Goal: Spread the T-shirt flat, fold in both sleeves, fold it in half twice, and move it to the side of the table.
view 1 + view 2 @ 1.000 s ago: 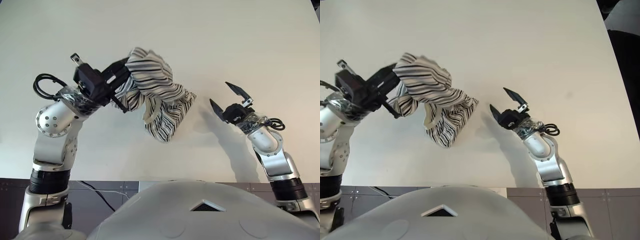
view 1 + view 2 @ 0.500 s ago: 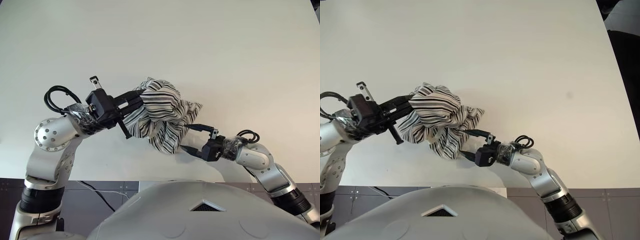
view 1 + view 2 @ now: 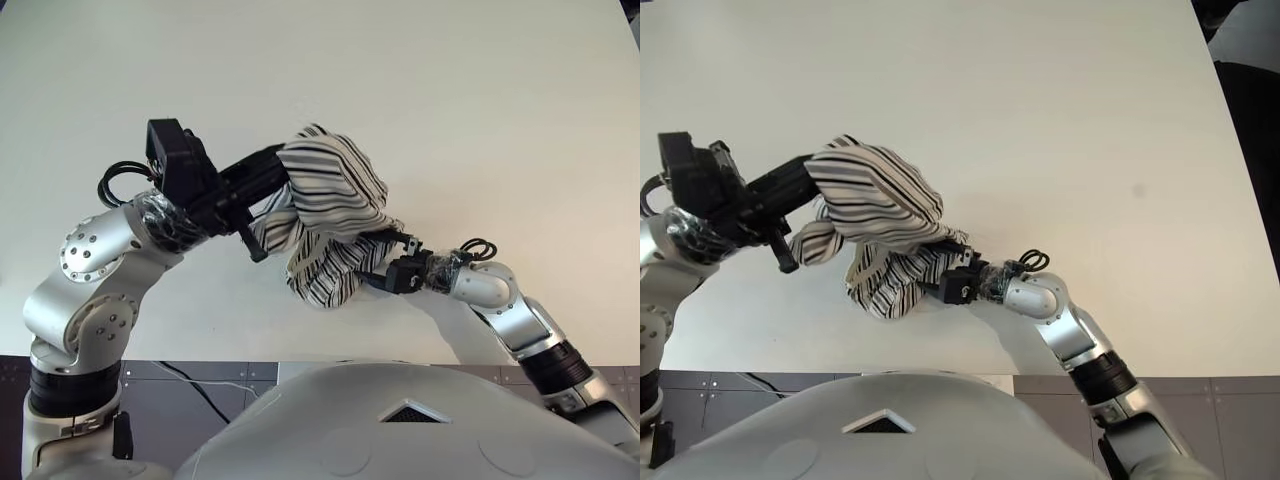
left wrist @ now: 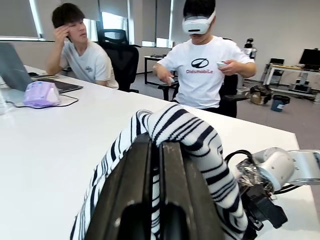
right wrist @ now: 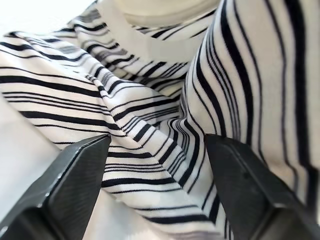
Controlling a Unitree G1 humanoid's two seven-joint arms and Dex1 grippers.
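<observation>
T-shirt [image 3: 330, 215] cloth now lies between the spread fingers [image 5: 80, 185] of the right end effector [image 3: 372, 258]. A second ago that end effector stood well apart from the cloth, toward the right side of the bench [image 3: 500, 100]. Half a second ago it was only just coming up under the lowest folds by the near edge. It is not closed on the cloth: striped fabric bulges between two dark, wedge-shaped fingers held wide.

Just beyond it, the lower part of the bundle hangs in a longer, looser drop than half a second ago. It is close over the bench near the near edge, left of the middle; whether it touches the surface I cannot tell.

Farther in and higher, the left end effector [image 3: 280, 175] has risen and swung away from the near edge. Its two flat black fingers are pressed together on a fold, carrying the top of the garment clear of the bench.

The shirt is bunched, not spread. It is a soft knit, white with thin black stripes that run in different directions across rounded, draping folds. A plain cream ribbed neckband [image 5: 165, 47] curls among them. The bench beneath is smooth, matte and white.
</observation>
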